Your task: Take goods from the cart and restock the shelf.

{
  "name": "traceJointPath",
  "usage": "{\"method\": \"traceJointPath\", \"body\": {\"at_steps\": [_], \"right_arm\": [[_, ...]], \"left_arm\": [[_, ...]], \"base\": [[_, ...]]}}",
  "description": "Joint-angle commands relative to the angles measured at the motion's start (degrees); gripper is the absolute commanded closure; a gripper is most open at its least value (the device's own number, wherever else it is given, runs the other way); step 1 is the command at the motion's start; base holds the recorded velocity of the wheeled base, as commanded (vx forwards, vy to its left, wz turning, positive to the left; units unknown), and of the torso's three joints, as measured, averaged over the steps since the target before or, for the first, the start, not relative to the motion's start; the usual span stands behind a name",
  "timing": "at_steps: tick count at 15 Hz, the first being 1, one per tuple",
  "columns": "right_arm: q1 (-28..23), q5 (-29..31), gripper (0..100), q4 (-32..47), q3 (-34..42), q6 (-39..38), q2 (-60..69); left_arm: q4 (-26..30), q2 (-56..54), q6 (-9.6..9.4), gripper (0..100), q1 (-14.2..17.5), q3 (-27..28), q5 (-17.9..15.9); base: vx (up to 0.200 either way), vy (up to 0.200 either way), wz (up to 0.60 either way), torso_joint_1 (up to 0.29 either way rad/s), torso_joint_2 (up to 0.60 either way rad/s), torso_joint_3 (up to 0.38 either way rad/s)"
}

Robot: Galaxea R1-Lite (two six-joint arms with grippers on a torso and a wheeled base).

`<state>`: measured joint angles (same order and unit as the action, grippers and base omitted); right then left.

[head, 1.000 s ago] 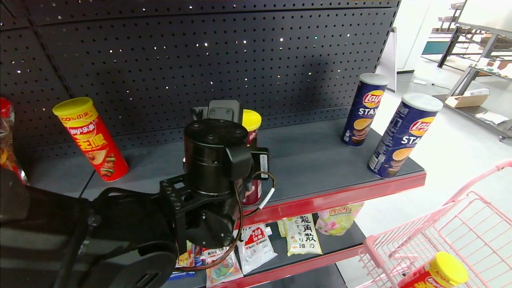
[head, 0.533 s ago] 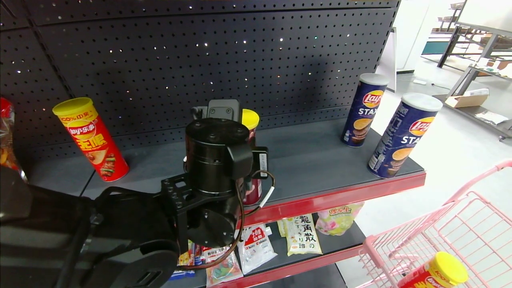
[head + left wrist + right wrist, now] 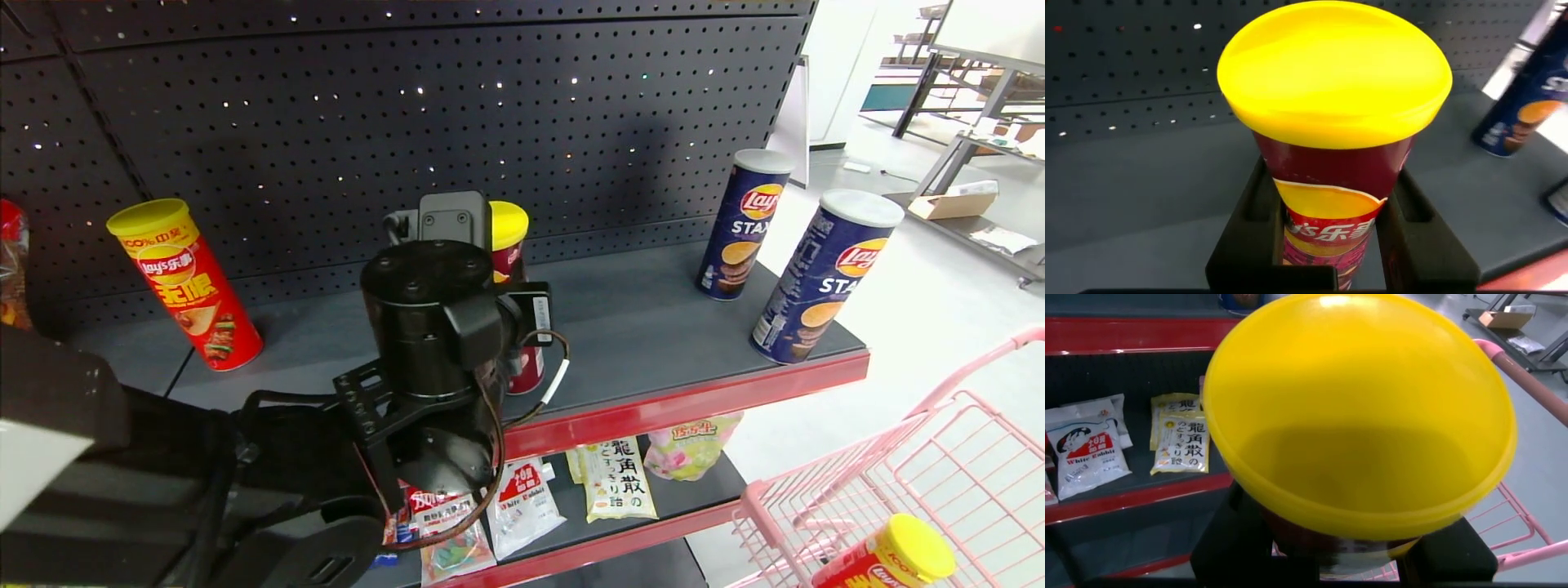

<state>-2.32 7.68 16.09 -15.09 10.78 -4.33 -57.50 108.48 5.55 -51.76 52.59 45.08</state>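
My left gripper [image 3: 1333, 186] is shut on a dark red chip can with a yellow lid [image 3: 1333, 73]. Its fingers [image 3: 1259, 214] press the can's sides below the lid. The head view shows this can [image 3: 513, 245] upright over the middle of the grey shelf board [image 3: 653, 327], mostly hidden behind my left wrist [image 3: 433, 310]. I cannot tell whether its base touches the board. My right gripper [image 3: 1339, 543] is shut on another yellow-lidded can [image 3: 1360, 408]. That red can [image 3: 890, 559] shows low inside the pink cart [image 3: 922, 474].
A red can [image 3: 186, 286] stands at the shelf's left. Two blue cans [image 3: 743, 224] [image 3: 824, 278] stand at its right end. Open board lies between them. Snack bags [image 3: 612, 478] lie on the lower shelf. A pegboard wall [image 3: 490, 122] backs the shelf.
My left arm has carried the dark red can a little up and farther in over the shelf board. The can in the cart has not moved.
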Motion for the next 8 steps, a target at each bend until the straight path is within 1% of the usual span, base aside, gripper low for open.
{"method": "traceJointPath", "body": {"at_steps": [1, 3, 4, 5, 6, 8], "right_arm": [[0.03, 0.05, 100, 0.08, -0.03, 0.03, 0.02], [0.03, 0.05, 100, 0.08, -0.11, -0.05, 0.02], [0.03, 0.05, 100, 0.08, -0.03, -0.14, 0.02], [0.03, 0.05, 100, 0.08, -0.11, -0.14, 0.02], [-0.06, 0.32, 100, 0.08, -0.2, -0.14, 0.02], [0.03, 0.67, 100, 0.08, -0.29, -0.05, 0.02]], "left_arm": [[-0.24, 0.94, -0.01, 100, -0.09, -0.65, 1.06], [-0.15, 0.06, -0.36, 100, 0.08, -1.97, 1.33], [-0.07, -0.82, -1.06, 100, 0.08, -1.97, 0.53], [-0.15, -1.17, -1.24, 100, 0.08, -1.97, 0.01], [-0.24, -1.96, -1.24, 100, -0.01, -2.32, -1.75], [-0.86, -2.49, -1.24, 100, 0.08, -2.76, -2.37]], "base": [[0.0, 0.0, 0.0, 0.0, 0.0, 0.0], [0.0, 0.0, 0.0, 0.0, 0.0, 0.0], [0.0, 0.0, 0.0, 0.0, 0.0, 0.0], [0.0, 0.0, 0.0, 0.0, 0.0, 0.0], [0.0, 0.0, 0.0, 0.0, 0.0, 0.0], [0.0, 0.0, 0.0, 0.0, 0.0, 0.0]]}}
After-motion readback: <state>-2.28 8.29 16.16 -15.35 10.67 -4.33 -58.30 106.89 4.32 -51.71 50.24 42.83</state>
